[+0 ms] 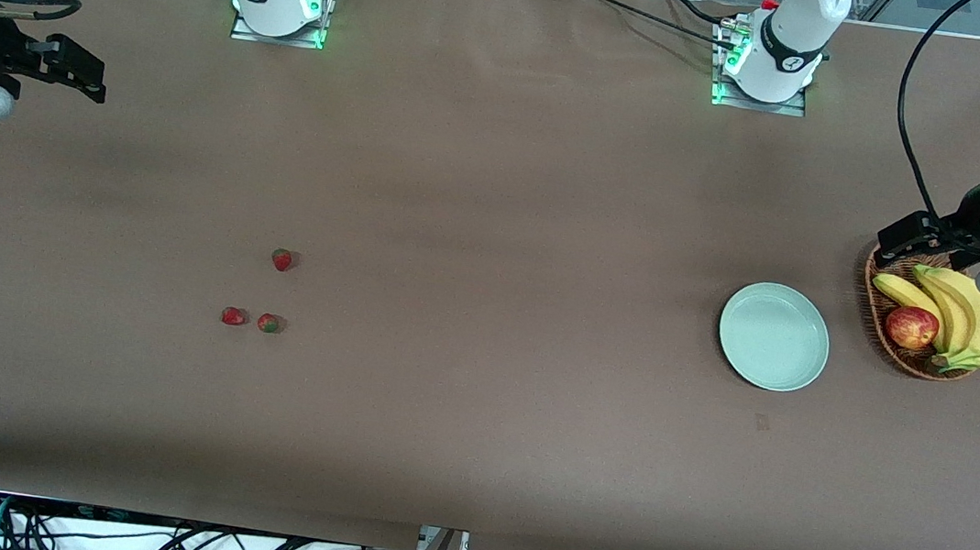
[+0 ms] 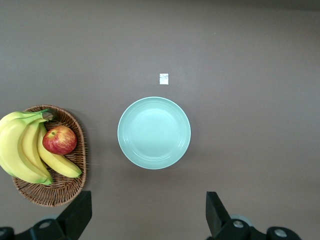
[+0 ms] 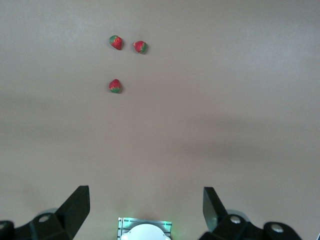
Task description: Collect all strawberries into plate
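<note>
We are seeing a wicker basket (image 1: 876, 305) sitting at the left arm's end of the table (image 1: 496, 220). Bananas (image 1: 970, 316) and an apple (image 1: 911, 327) are lying in it.

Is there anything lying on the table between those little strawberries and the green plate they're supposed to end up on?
Nothing visible does. The three strawberries sit toward the right arm's end, the plate toward the left arm's end, with only bare table between. The fruit basket stands beside the plate, outside that stretch.
</note>
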Motion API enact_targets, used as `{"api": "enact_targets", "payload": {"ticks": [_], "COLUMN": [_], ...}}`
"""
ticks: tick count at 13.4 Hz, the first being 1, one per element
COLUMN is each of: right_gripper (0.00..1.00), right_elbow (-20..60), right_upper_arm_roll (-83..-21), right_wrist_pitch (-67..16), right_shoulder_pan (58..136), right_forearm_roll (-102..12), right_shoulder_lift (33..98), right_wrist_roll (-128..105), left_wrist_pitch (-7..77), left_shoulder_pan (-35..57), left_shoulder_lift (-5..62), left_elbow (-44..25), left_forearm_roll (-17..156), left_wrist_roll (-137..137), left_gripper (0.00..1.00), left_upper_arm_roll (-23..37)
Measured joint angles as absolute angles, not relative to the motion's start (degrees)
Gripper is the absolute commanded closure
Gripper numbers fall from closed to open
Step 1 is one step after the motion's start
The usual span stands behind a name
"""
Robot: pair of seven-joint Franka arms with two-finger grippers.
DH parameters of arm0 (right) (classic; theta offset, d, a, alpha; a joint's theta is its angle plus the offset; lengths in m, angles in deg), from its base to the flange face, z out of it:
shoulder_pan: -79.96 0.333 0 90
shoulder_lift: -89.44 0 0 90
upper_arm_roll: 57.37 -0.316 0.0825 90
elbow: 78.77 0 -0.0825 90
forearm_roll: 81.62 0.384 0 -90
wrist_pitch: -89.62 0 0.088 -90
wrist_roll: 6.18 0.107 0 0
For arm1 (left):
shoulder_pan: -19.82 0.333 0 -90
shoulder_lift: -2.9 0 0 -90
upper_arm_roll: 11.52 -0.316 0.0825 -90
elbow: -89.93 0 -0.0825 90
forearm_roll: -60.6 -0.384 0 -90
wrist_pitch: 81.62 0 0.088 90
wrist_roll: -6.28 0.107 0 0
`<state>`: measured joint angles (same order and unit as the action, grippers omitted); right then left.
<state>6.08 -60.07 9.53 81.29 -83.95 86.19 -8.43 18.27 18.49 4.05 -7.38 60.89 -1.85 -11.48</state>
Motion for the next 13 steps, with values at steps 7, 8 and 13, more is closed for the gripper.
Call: {"api": "enact_targets", "payload": {"ticks": [7,8,13], "right_gripper": [0.0,0.0,0.0], "right_elbow": [6.13,6.17,6.78], "right_upper_arm_roll": [-60.37,-60.39,-60.97], "right_wrist_pitch": [9.53,9.52,6.72], "right_shoulder_pan": [81.34,81.35,81.77], "right_forearm_roll": [-83.68,-83.67,-83.47], "right_shoulder_lift": [85.95,85.6,81.78], "right_wrist_roll": [-8.44,-8.44,-8.46], "left_wrist_pitch": [17.94,17.92,17.83], "left_shoulder_pan": [18.57,18.57,18.69], "left_shoulder_lift": [4.05,4.05,4.07], "left_elbow": [-7.35,-7.35,-7.32], "left_forearm_roll": [60.89,60.89,60.89], "left_wrist_roll": [-1.85,-1.85,-1.85], "left_gripper": [0.0,0.0,0.0], "left_upper_arm_roll": [-11.51,-11.51,-11.51]}}
